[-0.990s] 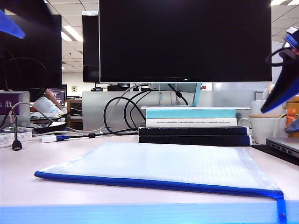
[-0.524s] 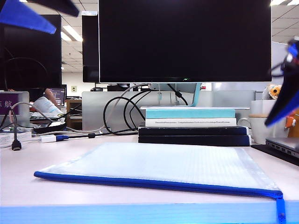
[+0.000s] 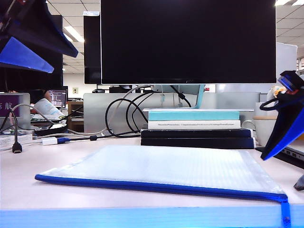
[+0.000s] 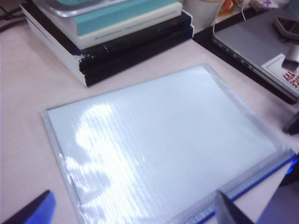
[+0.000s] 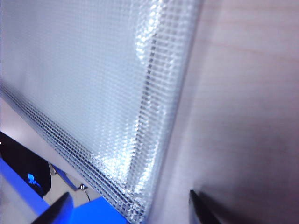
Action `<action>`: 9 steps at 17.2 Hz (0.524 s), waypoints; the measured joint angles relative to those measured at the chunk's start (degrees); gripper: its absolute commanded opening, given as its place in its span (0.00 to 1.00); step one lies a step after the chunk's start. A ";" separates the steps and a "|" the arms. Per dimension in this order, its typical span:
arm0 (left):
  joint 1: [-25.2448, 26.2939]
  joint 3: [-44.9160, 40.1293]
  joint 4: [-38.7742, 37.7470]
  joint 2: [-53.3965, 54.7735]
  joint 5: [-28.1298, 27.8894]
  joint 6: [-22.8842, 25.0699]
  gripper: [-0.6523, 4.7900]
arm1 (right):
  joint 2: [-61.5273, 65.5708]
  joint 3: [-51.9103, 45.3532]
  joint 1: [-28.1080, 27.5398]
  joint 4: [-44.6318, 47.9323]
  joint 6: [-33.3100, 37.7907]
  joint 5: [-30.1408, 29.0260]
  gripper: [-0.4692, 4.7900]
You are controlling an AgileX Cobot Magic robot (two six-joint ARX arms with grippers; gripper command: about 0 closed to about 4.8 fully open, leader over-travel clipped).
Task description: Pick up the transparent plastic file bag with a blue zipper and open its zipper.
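Exterior view: left tool (image 3: pixel 33 45) at ten o'clock, right tool (image 3: pixel 285 137) at three, both gaping, empty; we fear pinching the flat bag (image 3: pixel 156 168) fails, fingers skidding off the zipper (image 3: pixel 156 186).

I am holding my left gripper (image 3: pixel 35 50) high at the upper left of the exterior view, its blue-faced fingers (image 3: pixel 21 57) spread wide with nothing between them. I am hanging my right gripper (image 3: pixel 294 152) low at the right edge, its jaws parted and empty too, one blue-faced finger (image 3: pixel 284 135) slanting down toward the table.
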 measured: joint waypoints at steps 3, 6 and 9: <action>-0.02 0.00 0.35 0.00 -0.98 -0.22 1.00 | 2.32 0.11 2.34 0.87 0.00 -1.84 0.69; -0.02 0.00 0.76 0.02 -1.11 -0.35 1.00 | 6.75 0.52 5.38 5.77 1.44 -4.72 0.08; -0.02 0.00 0.92 0.02 -1.16 -0.35 1.00 | 9.77 0.11 6.75 14.49 4.39 -3.02 0.08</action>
